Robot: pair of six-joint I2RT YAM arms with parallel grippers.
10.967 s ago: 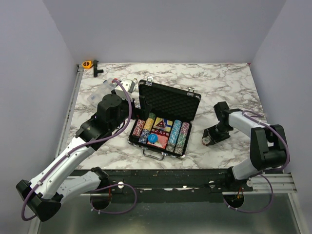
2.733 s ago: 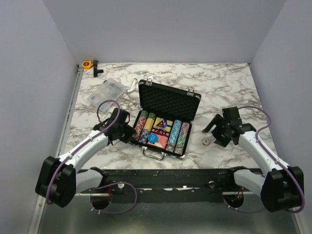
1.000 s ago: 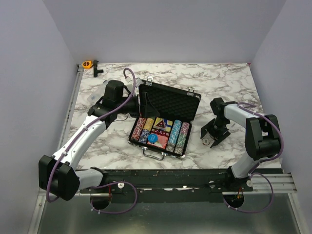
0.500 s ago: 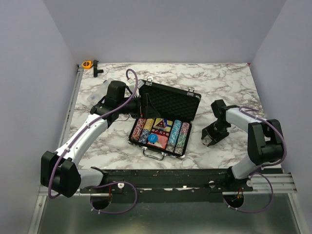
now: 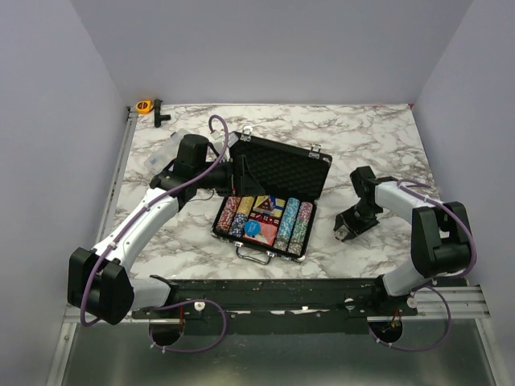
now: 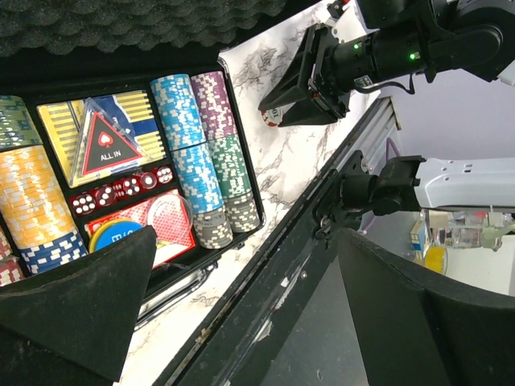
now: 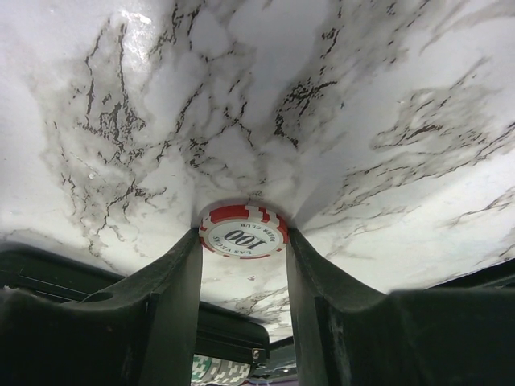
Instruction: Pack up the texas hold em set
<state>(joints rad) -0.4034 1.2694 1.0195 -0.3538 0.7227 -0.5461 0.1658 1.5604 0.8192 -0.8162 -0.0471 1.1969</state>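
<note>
The black silver-trimmed briefcase (image 5: 283, 167) lies open mid-table, its foam lid raised. Rows of multicoloured chips (image 6: 190, 112), red dice (image 6: 121, 191), a red card deck (image 6: 165, 227) and a blue and yellow disc (image 6: 119, 236) fill it. My left gripper (image 5: 236, 171) hovers at the lid's left edge, open and empty; its fingers (image 6: 76, 310) frame the left wrist view. My right gripper (image 5: 346, 228) is down on the table to the right of the case. Its fingers (image 7: 179, 277) are shut on a loose red-and-white "100" chip (image 7: 243, 233).
A clear plastic box (image 5: 171, 145) shows partly behind the left arm. An orange tape measure (image 5: 144, 105) and a black piece (image 5: 159, 114) sit at the far left corner. A black rail (image 5: 282, 287) runs along the near edge.
My right gripper has closed in on the loose chip and shifted slightly. My left gripper has edged a little toward the case lid.
</note>
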